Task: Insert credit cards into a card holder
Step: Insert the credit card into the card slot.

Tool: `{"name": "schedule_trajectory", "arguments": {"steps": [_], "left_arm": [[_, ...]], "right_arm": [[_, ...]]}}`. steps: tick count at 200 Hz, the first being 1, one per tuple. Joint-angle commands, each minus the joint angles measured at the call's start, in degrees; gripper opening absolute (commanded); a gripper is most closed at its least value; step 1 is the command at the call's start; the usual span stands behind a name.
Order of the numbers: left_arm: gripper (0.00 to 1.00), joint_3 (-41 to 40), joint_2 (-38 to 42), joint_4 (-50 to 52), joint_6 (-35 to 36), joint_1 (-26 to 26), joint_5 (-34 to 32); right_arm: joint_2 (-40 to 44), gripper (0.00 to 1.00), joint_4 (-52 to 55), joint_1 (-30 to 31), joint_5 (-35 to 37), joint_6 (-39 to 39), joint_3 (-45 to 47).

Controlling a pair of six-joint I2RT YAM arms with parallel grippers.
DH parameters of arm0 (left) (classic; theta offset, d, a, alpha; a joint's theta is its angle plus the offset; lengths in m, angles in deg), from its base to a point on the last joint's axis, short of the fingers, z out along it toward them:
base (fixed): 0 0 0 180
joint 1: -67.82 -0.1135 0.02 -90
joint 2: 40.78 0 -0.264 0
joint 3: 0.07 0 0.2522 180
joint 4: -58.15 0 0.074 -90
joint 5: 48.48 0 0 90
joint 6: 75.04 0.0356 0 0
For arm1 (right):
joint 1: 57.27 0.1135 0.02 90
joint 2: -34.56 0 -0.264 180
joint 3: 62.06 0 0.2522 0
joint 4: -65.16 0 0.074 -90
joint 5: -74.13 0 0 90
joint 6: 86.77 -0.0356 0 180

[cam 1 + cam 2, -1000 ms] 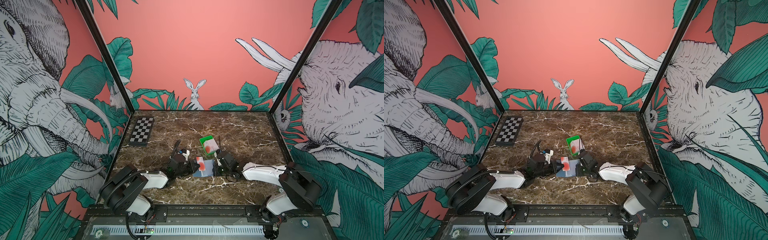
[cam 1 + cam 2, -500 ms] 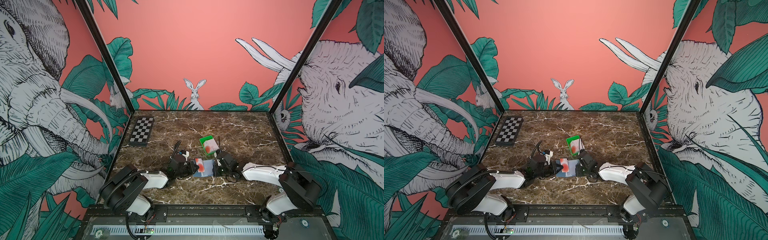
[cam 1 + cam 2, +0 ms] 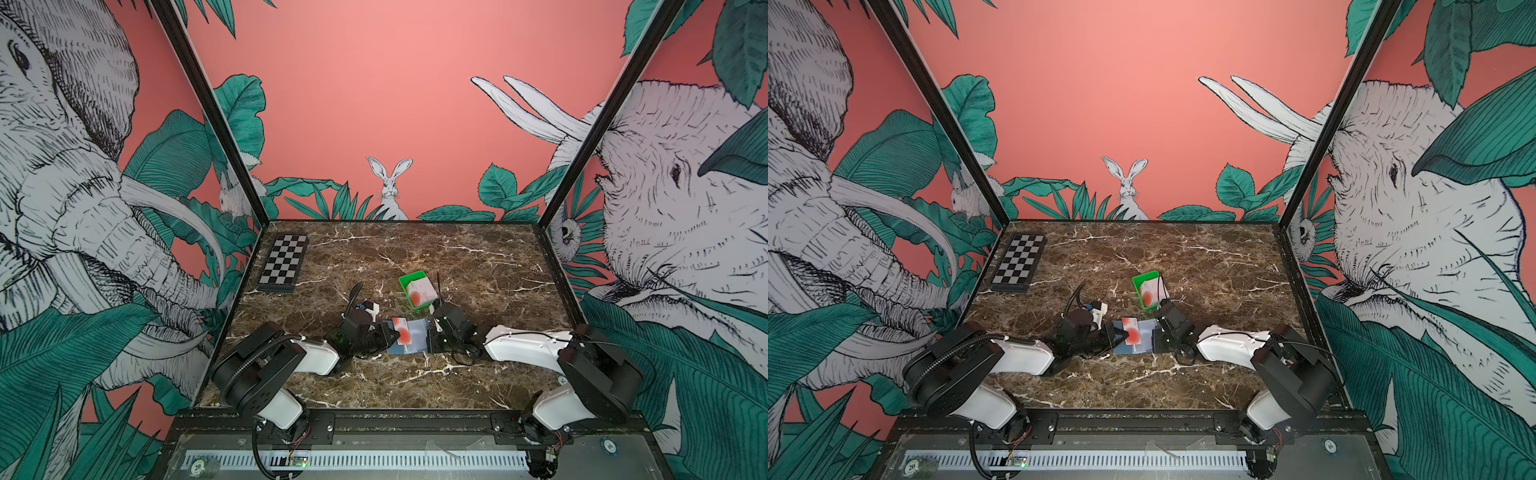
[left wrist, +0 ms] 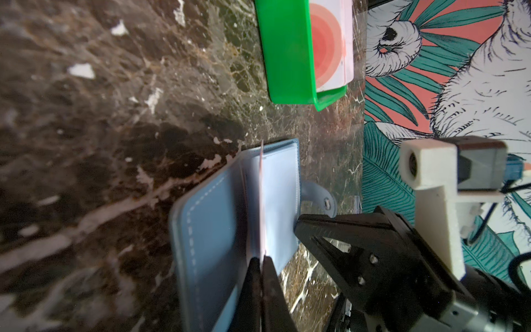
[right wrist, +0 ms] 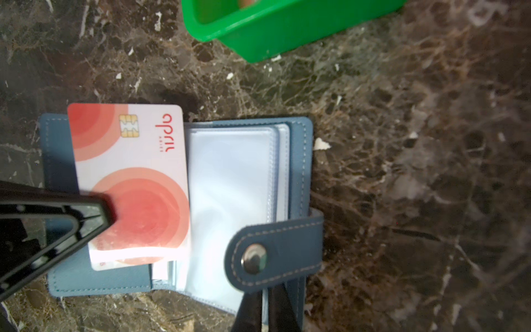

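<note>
— First entry?
— Card holder [image 3: 411,344], slate blue, lying open on the marble table [image 3: 478,266], near middle in both top views [image 3: 1142,338]. Clear sleeves [image 5: 230,178] fanned on one leaf, snap tab [image 5: 287,244] folded across them.

— Contents?
— One credit card [image 5: 129,172], pale with red-orange circles, chip side up, over the leaf on the holder's 9 o'clock side. Whether any part sits inside a sleeve: cannot tell.

— Grips?
— Left gripper [image 4: 261,266], at 9 o'clock of the holder, jaws pinched together on the card's edge. Right gripper [image 5: 265,310], at 3 o'clock, jaws clamped on the clear sleeves just beside the tab.

— Surroundings?
— Green tray [image 3: 405,283] at 12 o'clock of the holder, near but apart, with more cards [image 3: 422,293] stacked inside. Chessboard [image 3: 284,266] at 10 o'clock, well apart, by the table's far corner.
</note>
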Motion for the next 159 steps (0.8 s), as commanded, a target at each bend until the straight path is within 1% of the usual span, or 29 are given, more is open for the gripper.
{"name": "schedule_trajectory", "arguments": {"steps": [1, 89, 159], "left_arm": [[0.00, -1.44, -0.28, -1.63, -1.54, 0.18, 0.41], [0.00, -1.46, 0.37, 1.23, -1.65, -0.05, 2.22], [0.00, -1.23, -0.76, 0.85, -2.35, -0.42, 3.91]], "right_arm": [[-0.73, 0.08, 0.62, 0.46, 0.21, 0.13, -0.10], [-0.55, 0.08, 2.30, 0.55, 1.79, 0.57, -0.43], [-0.75, 0.08, 2.04, 0.59, 1.77, 0.41, -0.37]]}}
